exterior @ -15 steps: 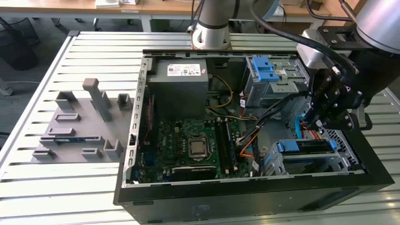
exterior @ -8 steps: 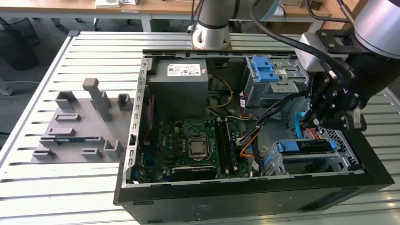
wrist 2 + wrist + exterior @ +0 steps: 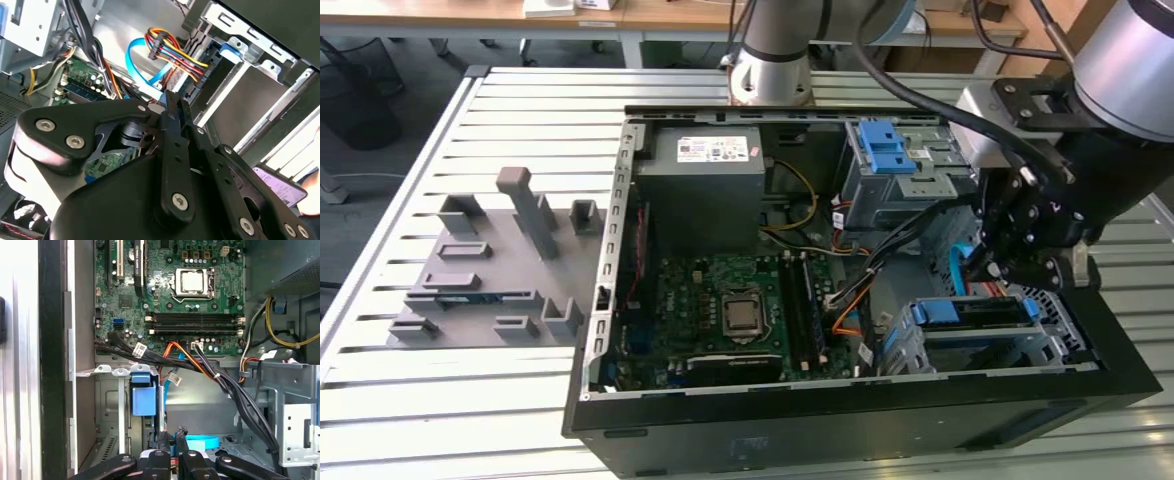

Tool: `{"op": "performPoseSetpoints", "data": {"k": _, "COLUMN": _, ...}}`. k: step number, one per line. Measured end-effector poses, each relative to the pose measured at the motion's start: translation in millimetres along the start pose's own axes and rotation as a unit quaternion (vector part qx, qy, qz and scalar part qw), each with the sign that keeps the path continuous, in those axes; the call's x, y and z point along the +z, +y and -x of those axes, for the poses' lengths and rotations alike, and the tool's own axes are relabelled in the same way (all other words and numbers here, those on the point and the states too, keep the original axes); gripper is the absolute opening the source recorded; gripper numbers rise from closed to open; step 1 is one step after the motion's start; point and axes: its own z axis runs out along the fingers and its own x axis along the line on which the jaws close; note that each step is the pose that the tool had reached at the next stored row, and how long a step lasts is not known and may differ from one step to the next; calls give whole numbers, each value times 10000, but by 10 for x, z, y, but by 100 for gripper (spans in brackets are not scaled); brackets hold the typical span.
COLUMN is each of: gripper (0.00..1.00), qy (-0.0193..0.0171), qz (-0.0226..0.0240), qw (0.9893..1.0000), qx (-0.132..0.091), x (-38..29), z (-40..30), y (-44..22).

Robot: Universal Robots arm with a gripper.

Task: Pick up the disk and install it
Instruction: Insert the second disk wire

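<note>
– What is seen closest to the arm?
– The gripper (image 3: 176,441) is seen in both wrist views (image 3: 172,100) with its fingers drawn together. Nothing is seen held between them. It is poised inside the open computer case (image 3: 854,425), just above the drive cage (image 3: 1051,345).

– And where is the disk found?
– The disk (image 3: 977,313) is found lying in that drive cage, at the exterior view's right. Its blue rail (image 3: 144,401) is seen at the mouth of the bay in the first wrist view. The gripper is placed just beside it, and contact cannot be made out.

– How far along is the work judged to be?
– The pick-up is judged done, since the disk is carried by nothing and is already lodged in the bay. Whether it is pushed fully home or latched cannot be told. The blue data cable (image 3: 137,65) and the bundle of coloured power wires (image 3: 172,50) are seen hanging loose near the cage, so the cabling is judged not yet connected.

– What is noted further off?
– The motherboard (image 3: 165,300) is seen beyond the cage, then the grey power supply (image 3: 707,190). Outside the case a grey parts fixture (image 3: 494,270) is set on the slatted table (image 3: 454,400), with no disk seen on it
</note>
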Motion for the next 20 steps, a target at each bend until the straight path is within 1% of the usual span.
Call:
{"op": "performPoseSetpoints", "data": {"k": 3, "gripper": 16, "qy": 17, "qz": -1, "qw": 10000, "qx": 1, "x": 34, "z": -31, "y": -1}}
{"op": "performPoseSetpoints", "data": {"k": 8, "gripper": 16, "qy": 21, "qz": -1, "qw": 10000, "qx": 1, "x": 37, "z": -40, "y": -1}}
{"op": "performPoseSetpoints", "data": {"k": 11, "gripper": 16, "qy": 20, "qz": -1, "qw": 10000, "qx": 2, "x": 52, "z": -83, "y": -2}}
{"op": "performPoseSetpoints", "data": {"k": 14, "gripper": 16, "qy": 19, "qz": -1, "qw": 10000, "qx": 1, "x": 84, "z": -120, "y": -4}}
{"op": "performPoseSetpoints", "data": {"k": 18, "gripper": 16, "qy": 20, "qz": -1, "qw": 10000, "qx": 1, "x": 122, "z": -130, "y": -40}}
{"op": "performPoseSetpoints", "data": {"k": 20, "gripper": 16, "qy": 21, "qz": 0, "qw": 10000, "qx": -4, "x": 130, "z": -131, "y": -51}}
